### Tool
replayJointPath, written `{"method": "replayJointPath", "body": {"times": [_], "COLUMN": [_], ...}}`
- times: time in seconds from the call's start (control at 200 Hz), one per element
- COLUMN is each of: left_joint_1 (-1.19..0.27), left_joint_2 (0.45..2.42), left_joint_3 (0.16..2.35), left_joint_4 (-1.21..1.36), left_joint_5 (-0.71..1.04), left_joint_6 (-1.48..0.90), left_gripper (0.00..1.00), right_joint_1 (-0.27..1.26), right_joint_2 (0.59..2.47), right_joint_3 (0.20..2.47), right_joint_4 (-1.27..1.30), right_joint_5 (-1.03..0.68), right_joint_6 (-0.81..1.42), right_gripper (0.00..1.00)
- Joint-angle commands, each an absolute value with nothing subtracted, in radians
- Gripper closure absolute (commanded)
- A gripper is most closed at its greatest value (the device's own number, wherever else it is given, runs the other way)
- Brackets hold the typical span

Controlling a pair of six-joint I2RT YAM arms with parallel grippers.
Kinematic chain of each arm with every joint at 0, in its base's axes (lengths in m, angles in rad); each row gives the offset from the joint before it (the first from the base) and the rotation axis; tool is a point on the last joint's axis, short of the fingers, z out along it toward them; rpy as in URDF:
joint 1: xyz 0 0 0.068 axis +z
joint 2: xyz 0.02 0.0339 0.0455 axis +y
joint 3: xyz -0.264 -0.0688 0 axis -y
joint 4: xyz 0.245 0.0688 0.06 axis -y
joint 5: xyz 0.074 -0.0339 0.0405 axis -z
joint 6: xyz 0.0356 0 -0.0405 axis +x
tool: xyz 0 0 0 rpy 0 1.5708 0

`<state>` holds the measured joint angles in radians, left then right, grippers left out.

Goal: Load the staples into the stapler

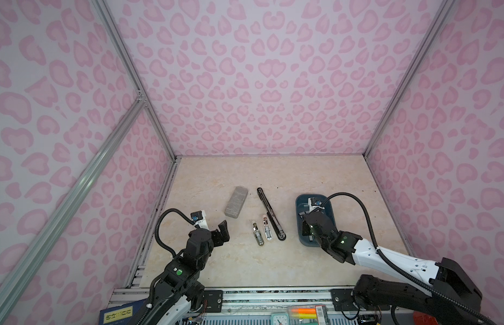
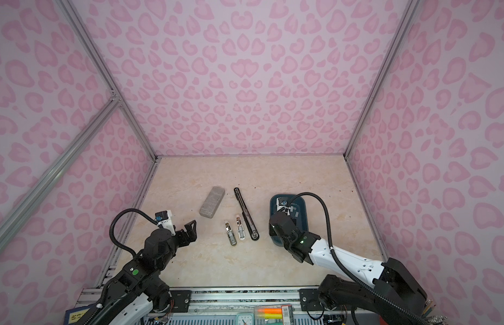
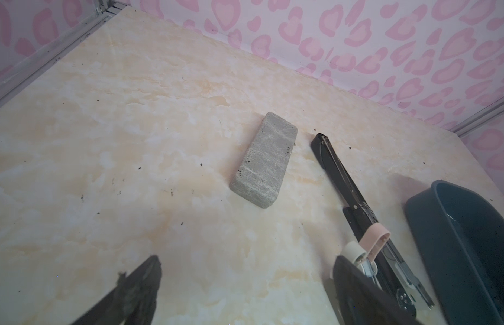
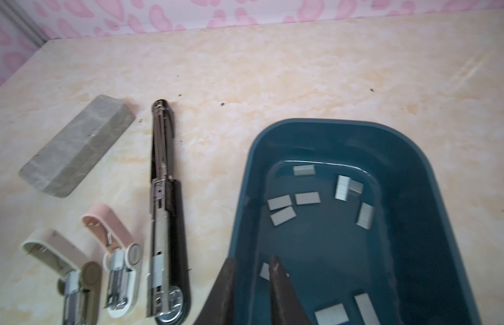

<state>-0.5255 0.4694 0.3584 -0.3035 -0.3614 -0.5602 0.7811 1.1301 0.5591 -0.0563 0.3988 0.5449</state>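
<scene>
Spotter: Staples come first, so look in your blue tub by the right edge of the worktop. About ten small grey strips lie flat on its floor, some apart and some touching.

Checker: I see nothing else in that tub but your right gripper. It reaches in at the end nearest the front edge. Its fingers are close together with a small gap. One strip lies right by a finger, but I cannot tell if you hold it.

Spotter: Your black stapler lies folded open in the middle of the worktop, with its rail facing up. A grey piece sits in the rail near the round end. It may be a strip, but you should check.

Checker: So I think you are at the picking part. You have yet to carry a strip over, drop it in the rail and shut the stapler.

Spotter: Your left gripper is wide open and holds nothing. It hangs over bare worktop near the left edge
</scene>
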Motion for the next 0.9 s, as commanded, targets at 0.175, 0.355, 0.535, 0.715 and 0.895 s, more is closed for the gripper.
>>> {"method": "replayJointPath", "body": {"times": [0.175,0.355,0.535,0.715,0.895], "left_joint_1": [-0.526,-0.528,-0.538,-0.552,-0.554], "left_joint_2": [0.517,0.561,0.603,0.646,0.649], "left_joint_3": [0.363,0.341,0.349,0.366,0.365], "left_joint_4": [-0.334,-0.315,-0.305,-0.315,-0.307], "left_joint_5": [-0.371,-0.400,-0.390,-0.403,-0.387], "left_joint_6": [-0.575,-0.606,-0.620,-0.628,-0.618], "left_gripper": [0.03,0.02,0.05,0.03,0.03], "right_joint_1": [0.660,0.593,0.537,0.534,0.509], "right_joint_2": [1.176,1.245,1.296,1.311,1.346], "right_joint_3": [0.543,0.551,0.567,0.568,0.573], "right_joint_4": [-0.127,-0.112,-0.110,-0.110,-0.095], "right_joint_5": [0.373,0.304,0.227,0.224,0.188], "right_joint_6": [0.626,0.632,0.623,0.616,0.599], "right_gripper": [0.76,0.67,0.51,0.43,0.36]}}
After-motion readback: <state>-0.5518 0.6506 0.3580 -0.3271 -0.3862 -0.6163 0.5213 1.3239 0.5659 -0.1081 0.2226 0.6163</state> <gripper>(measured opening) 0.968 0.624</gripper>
